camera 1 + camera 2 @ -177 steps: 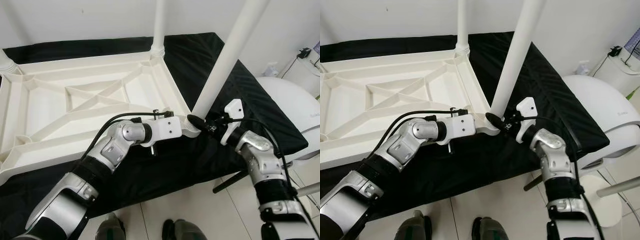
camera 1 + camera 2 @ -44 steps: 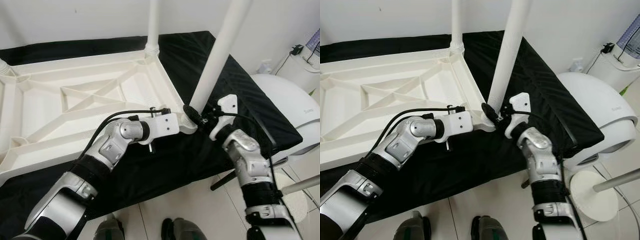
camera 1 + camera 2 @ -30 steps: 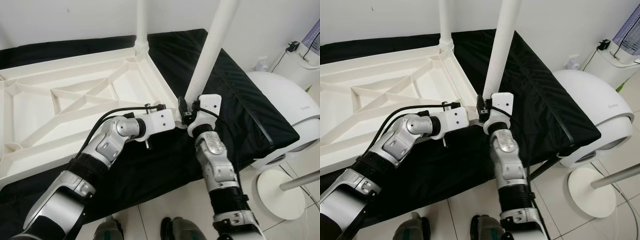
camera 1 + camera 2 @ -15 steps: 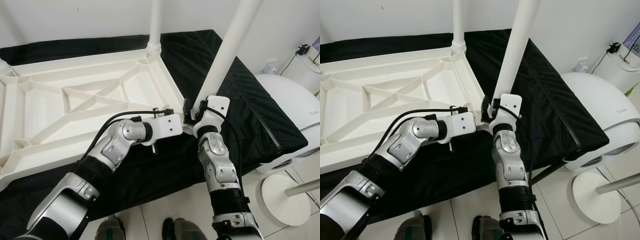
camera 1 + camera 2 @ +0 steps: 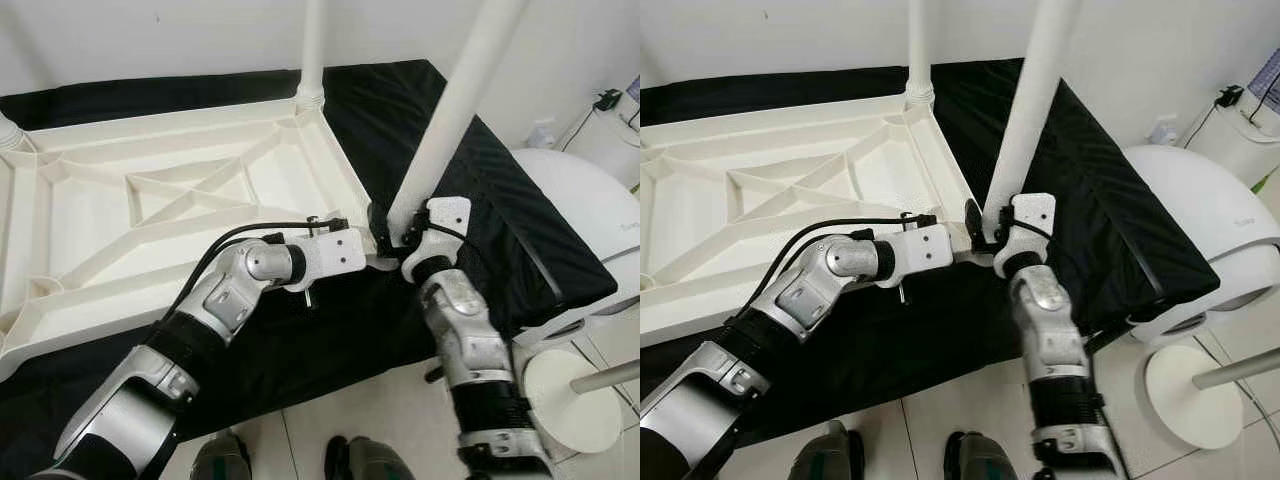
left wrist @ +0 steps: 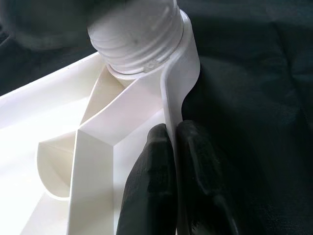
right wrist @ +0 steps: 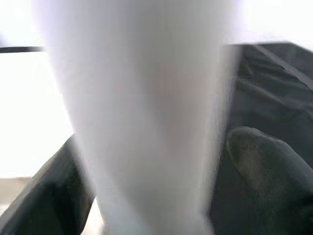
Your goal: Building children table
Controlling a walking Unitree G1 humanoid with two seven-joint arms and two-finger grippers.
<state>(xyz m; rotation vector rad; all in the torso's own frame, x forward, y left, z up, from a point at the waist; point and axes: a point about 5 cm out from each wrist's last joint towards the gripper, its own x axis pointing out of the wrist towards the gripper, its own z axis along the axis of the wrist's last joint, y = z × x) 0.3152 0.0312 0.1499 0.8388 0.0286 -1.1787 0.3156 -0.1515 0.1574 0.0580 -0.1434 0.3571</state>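
Legs stand at three visible corners of the upturned white table panel (image 5: 180, 200) on black cloth (image 5: 480, 190). Right tool (image 5: 392, 232) has its fingers open around the 3 o'clock corner leg (image 5: 450, 110) low, probably tightening; left tool (image 6: 172, 161) pinches the panel rim.

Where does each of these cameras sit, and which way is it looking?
Left eye view: on the head, looking forward and down at the upturned tabletop; both silver arms show, with the left gripper and right gripper.
Right eye view: beside it, same scene; both share the leg.
Left wrist view: on the left wrist, looking along its fingers pinching the tabletop's rim near the leg's threaded base.
Right wrist view: on the right wrist, close on the blurred leg between its two fingers.
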